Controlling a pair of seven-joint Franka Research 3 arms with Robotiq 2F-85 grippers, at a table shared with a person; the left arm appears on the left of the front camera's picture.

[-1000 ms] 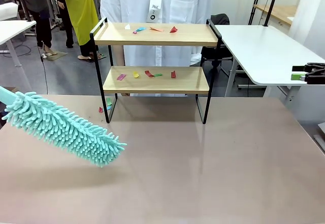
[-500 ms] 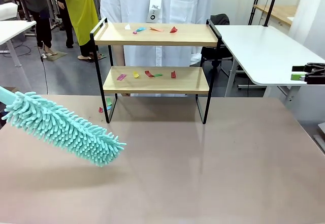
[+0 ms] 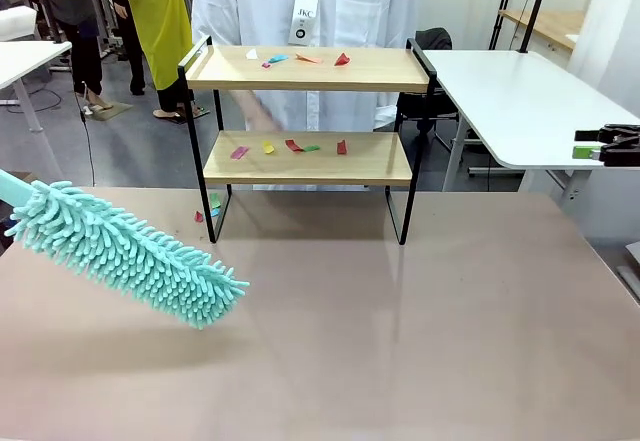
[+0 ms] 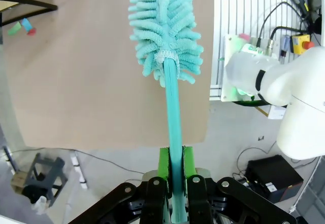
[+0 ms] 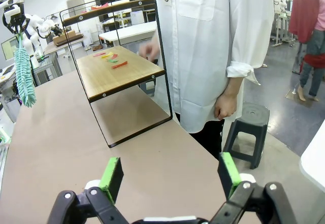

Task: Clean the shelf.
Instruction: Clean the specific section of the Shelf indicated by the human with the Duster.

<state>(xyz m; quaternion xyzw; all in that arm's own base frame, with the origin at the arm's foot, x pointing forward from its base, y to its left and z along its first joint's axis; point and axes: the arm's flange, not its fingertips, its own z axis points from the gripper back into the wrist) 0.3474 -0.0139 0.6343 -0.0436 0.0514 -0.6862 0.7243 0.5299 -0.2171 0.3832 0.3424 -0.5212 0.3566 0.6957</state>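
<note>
The shelf (image 3: 305, 156) stands at the table's far middle. Small coloured paper scraps (image 3: 300, 58) lie on its top board, and more scraps (image 3: 290, 146) on the lower board. A teal fluffy duster (image 3: 125, 251) hangs tilted over the table's left side. In the left wrist view my left gripper (image 4: 175, 178) is shut on the duster's handle (image 4: 172, 112). My right gripper (image 3: 600, 146) is at the far right edge, off to the side of the table. In the right wrist view it (image 5: 170, 176) stands open and holds nothing, well away from the shelf (image 5: 122, 69).
A person in a white coat (image 3: 310, 1) stands right behind the shelf, one hand (image 3: 262, 113) blurred between the boards. A few scraps (image 3: 210, 206) lie on the table by the shelf's left leg. A white table (image 3: 520, 101) stands at right, a stool (image 5: 249, 127) beside the person.
The person's hand has come into sight behind the shelf, between the two boards. The duster and both grippers have stayed where they were.
</note>
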